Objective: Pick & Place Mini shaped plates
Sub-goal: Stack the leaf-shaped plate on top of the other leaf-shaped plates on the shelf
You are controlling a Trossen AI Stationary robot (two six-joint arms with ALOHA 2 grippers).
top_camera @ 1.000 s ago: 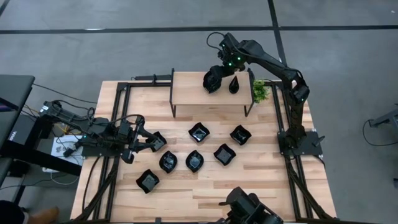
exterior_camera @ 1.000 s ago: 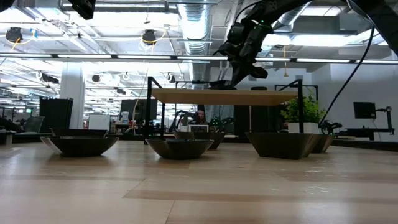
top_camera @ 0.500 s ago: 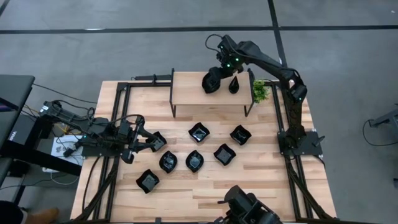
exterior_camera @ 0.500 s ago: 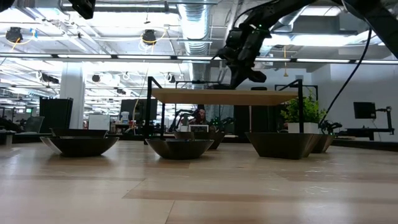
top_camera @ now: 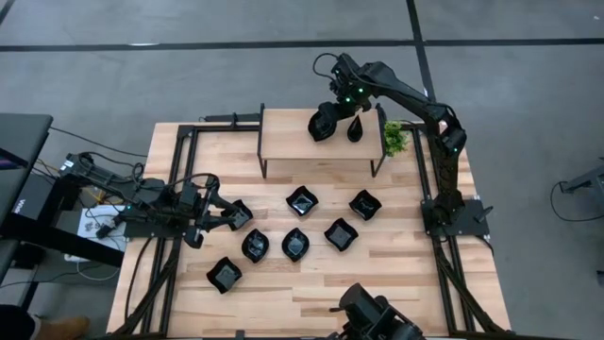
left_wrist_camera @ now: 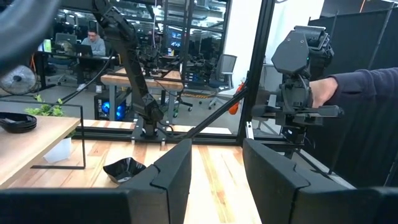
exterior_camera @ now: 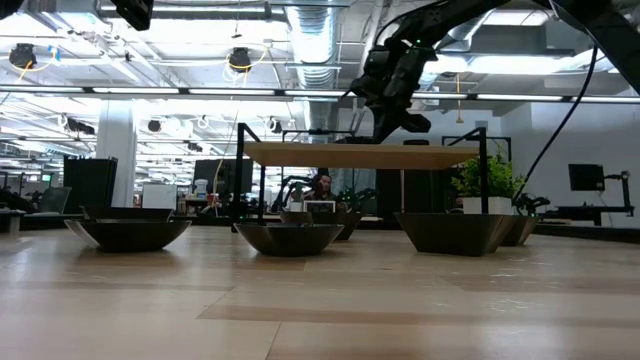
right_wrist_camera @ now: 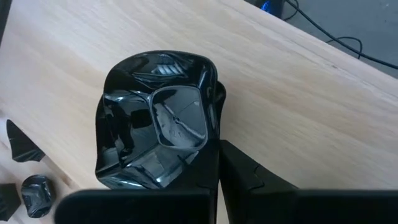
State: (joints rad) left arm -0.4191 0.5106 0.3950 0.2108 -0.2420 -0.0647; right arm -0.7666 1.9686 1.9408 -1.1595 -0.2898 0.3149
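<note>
bright even overhead light; ceiling lamps [exterior_camera: 240, 60] glare, glossy plate [right_wrist_camera: 158, 143] shows reflections.

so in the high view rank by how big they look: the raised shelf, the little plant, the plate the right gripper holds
1. Raised shelf, clearly largest.
2. Held plate in the right gripper.
3. Plant.

The plate and the plant look close in size, so their order is unsure.

Overhead, table-level, two wrist views
</note>
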